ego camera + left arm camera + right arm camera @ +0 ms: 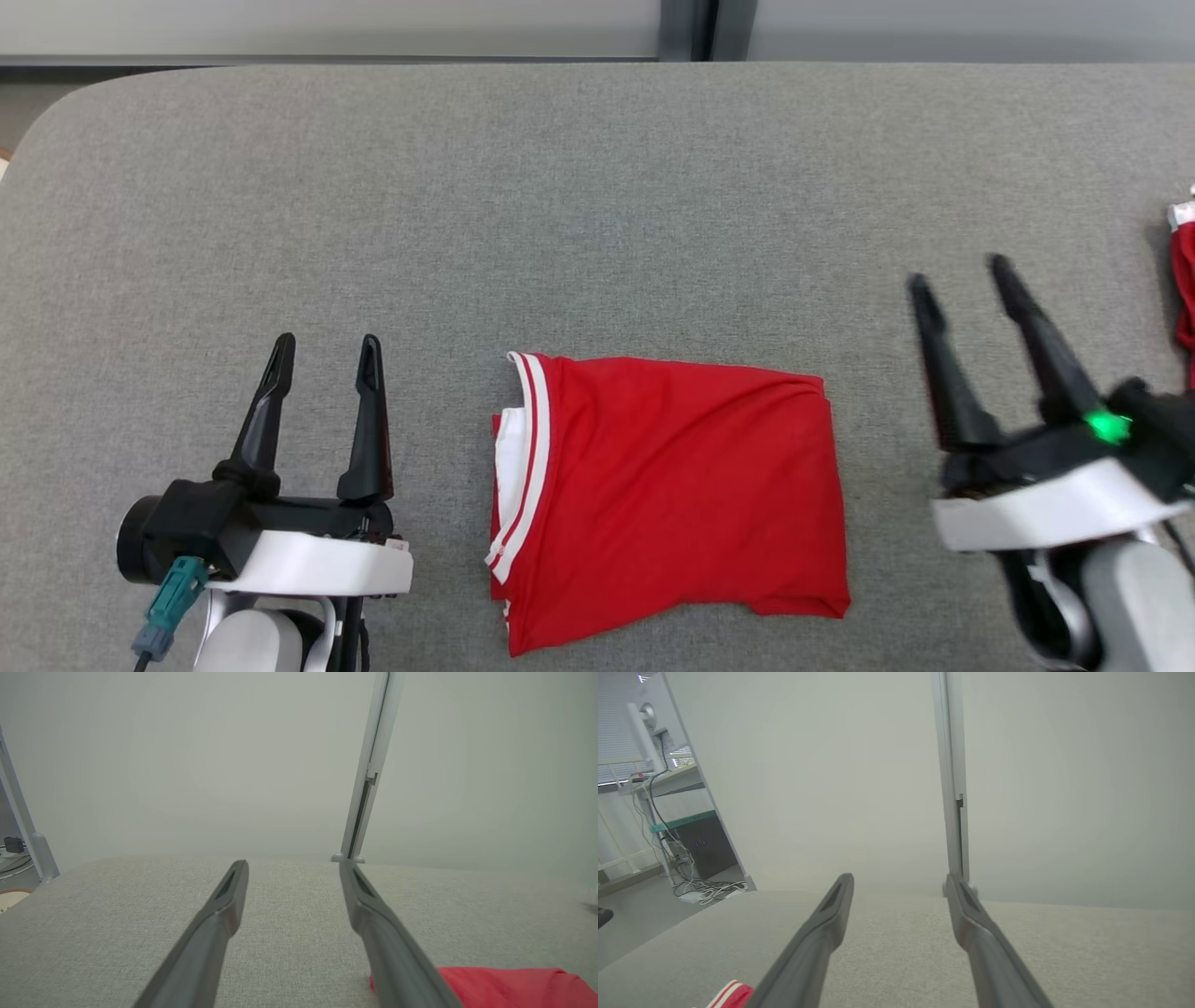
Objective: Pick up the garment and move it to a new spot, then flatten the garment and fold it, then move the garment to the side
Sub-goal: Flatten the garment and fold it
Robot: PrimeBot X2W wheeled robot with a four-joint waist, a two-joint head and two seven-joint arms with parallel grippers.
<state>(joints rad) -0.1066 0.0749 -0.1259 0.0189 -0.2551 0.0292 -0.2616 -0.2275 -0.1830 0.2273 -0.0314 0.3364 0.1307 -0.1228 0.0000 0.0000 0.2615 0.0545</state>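
Observation:
A red garment with white-striped trim lies folded into a rough rectangle on the grey table, near its front edge at the centre. My left gripper hovers open to the garment's left, nothing between its fingers. My right gripper is open to the garment's right, raised and tilted, also holding nothing. In the left wrist view the gripper points across the table, and a red edge of the garment shows at the lower right. The right wrist view shows the open gripper and the garment's striped trim at the lower left.
Another red and white cloth lies at the table's right edge, beyond my right gripper. A pale partition wall with a vertical post stands behind the table. Cables and a desk sit beyond the table's far left corner.

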